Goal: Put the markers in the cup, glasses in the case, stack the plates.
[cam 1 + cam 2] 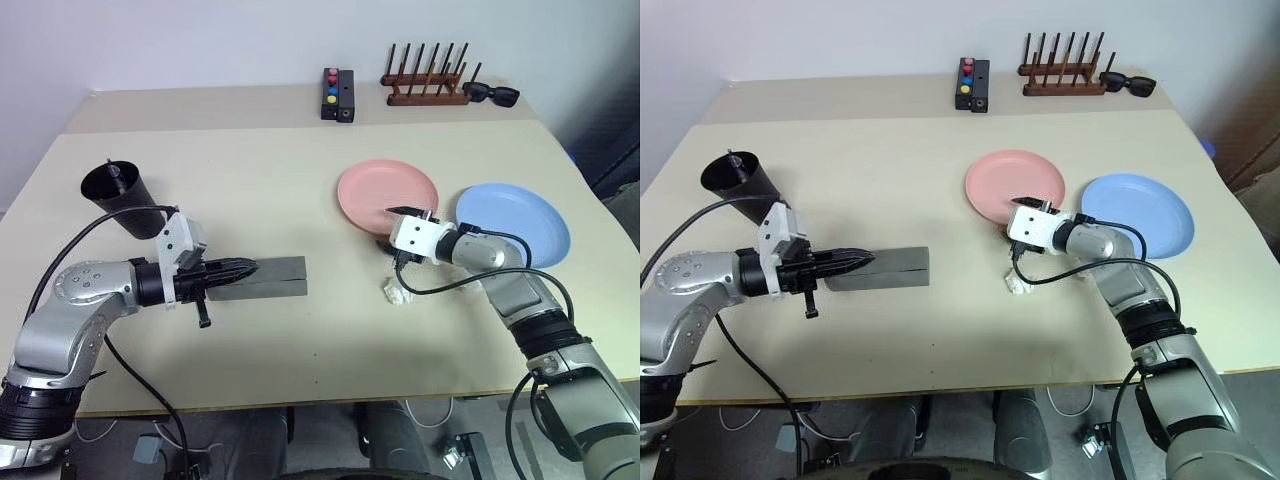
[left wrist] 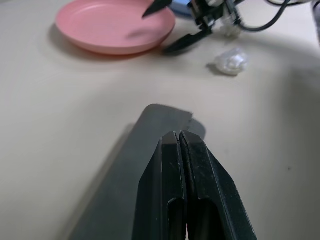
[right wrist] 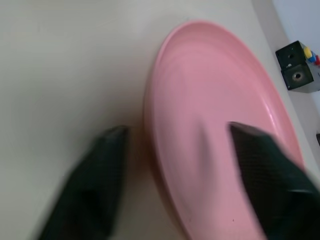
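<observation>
- The right hand (image 3: 175,175) straddles the near rim of the pink plate (image 1: 388,195), one finger over the dish and one outside it on the surface (image 1: 300,340). The fingers stand apart and grip nothing yet. That pose suits a pinch on the rim, likely to lift the plate for stacking.
- The light blue plate (image 1: 513,222) lies just beside the pink one, flat and bare, a ready base for the stack.
- A small crumpled white scrap (image 1: 396,291) sits on the surface under the right wrist.
- The left hand (image 2: 180,137) has its fingers pressed together, empty, and hovers over the grey case (image 1: 278,277), which lies closed.
- The black cup (image 1: 125,198) stands behind the left arm, something slim poking up inside, likely a marker.
- Black sunglasses (image 1: 491,94) rest by the wooden rack (image 1: 425,88) at the far edge.
</observation>
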`<state>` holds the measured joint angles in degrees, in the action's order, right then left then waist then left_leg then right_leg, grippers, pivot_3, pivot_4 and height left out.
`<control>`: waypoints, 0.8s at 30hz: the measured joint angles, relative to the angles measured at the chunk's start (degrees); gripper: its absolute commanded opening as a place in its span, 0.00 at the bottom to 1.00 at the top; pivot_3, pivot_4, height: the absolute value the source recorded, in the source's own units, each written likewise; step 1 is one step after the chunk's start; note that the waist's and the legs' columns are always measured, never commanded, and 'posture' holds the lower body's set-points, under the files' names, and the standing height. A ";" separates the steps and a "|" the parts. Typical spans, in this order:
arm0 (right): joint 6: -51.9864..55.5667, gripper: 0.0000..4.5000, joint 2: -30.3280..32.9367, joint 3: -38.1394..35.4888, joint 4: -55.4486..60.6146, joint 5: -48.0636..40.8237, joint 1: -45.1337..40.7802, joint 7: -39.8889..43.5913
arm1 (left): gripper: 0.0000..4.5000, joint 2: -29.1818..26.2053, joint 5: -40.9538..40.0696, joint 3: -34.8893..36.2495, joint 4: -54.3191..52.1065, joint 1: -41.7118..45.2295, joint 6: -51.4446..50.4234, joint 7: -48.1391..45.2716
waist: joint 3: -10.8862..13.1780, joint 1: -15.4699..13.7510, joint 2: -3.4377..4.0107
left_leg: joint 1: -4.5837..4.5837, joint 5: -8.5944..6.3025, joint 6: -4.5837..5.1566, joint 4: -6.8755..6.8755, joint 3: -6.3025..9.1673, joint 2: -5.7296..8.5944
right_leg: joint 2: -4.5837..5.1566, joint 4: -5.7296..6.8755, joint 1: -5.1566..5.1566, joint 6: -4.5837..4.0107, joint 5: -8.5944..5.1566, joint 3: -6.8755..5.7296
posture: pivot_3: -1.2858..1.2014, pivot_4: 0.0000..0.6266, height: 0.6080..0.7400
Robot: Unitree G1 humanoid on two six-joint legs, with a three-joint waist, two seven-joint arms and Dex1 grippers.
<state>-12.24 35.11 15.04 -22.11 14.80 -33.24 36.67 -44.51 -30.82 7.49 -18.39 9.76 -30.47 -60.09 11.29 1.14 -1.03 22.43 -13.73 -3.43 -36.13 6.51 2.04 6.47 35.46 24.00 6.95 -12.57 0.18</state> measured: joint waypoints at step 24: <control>6.57 0.01 20.09 -17.69 19.60 -3.18 17.80 4.66 | 0.00 7.42 0.00 -7.10 5.36 8.09 1.40 0.27 | 0.00 -0.41 0.02 | -0.02 -0.01 0.01 -0.04 0.00 0.03 | 0.03 -0.20 -0.21 -0.03 -0.02 0.00 | 0.52 0.24 0.95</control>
<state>-5.67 55.20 -2.64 -2.51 11.62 -15.44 41.34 -37.09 -30.81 0.39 -13.03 17.85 -29.06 -59.82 11.29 0.73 -1.01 22.41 -13.74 -3.42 -36.18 6.51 2.07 6.50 35.25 23.79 6.92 -12.59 0.18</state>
